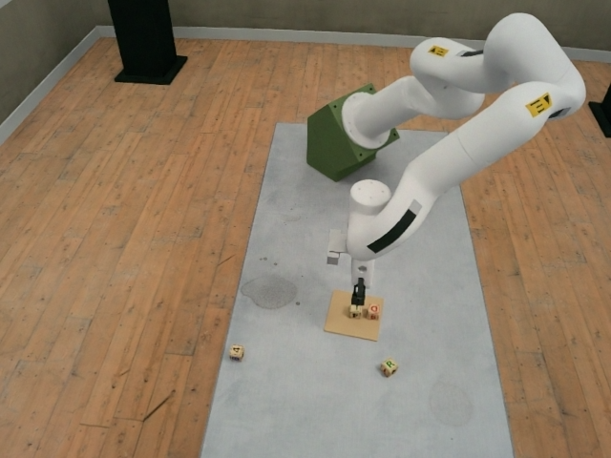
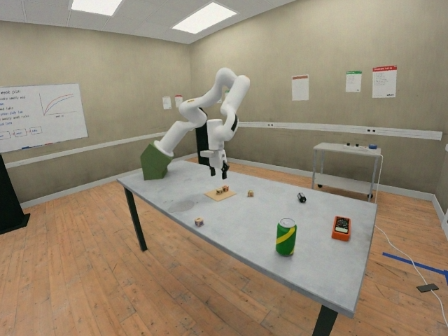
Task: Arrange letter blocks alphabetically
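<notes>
A tan mat (image 1: 345, 327) (image 2: 215, 197) lies on the grey table (image 1: 296, 404) (image 2: 253, 231). Two wooden blocks stand on it side by side. The left one (image 1: 353, 311) (image 2: 219, 190) has its top partly hidden by my gripper. The right one (image 1: 373, 311) (image 2: 225, 187) shows a red letter, too small to read. My gripper (image 1: 357, 298) (image 2: 218, 174) is open and empty, raised a little above the left block. A block with a green R (image 1: 389, 366) (image 2: 250, 193) lies off the mat. A block marked 4 (image 1: 237, 351) (image 2: 198, 221) lies near the table's edge.
My green base (image 1: 335, 142) (image 2: 155, 161) is at the table's far end. A green can (image 2: 285, 236), an orange device (image 2: 341, 228) and a small black object (image 2: 302, 197) stand at the other end. A dark stain (image 1: 268, 290) marks the table beside the mat.
</notes>
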Available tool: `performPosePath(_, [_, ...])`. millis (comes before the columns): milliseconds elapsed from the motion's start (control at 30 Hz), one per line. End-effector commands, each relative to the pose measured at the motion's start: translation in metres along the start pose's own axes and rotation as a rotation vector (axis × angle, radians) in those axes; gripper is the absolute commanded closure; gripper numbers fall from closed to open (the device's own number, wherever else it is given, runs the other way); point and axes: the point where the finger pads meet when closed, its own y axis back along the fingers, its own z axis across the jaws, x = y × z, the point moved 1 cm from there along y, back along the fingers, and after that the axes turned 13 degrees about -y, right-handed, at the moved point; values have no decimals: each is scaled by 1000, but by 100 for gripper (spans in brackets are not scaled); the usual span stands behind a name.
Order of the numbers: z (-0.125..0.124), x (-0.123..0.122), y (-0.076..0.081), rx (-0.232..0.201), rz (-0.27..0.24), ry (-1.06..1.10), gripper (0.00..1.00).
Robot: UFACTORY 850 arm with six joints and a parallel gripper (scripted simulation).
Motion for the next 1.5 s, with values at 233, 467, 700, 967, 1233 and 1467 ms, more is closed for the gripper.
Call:
performPosePath(233, [-2, -1, 0, 1, 0, 7, 0])
performPosePath(467, [-44, -32, -3, -3, -5, 221, 0])
performPosePath(700, [-86, -69, -6, -3, -6, 451, 0])
performPosePath(967, [-127, -113, -6, 0, -1, 693, 0])
performPosePath(1233, [-135, -123, -6, 2, 1, 742, 31])
performPosePath(1467, [-135, -123, -6, 2, 1, 742, 31])
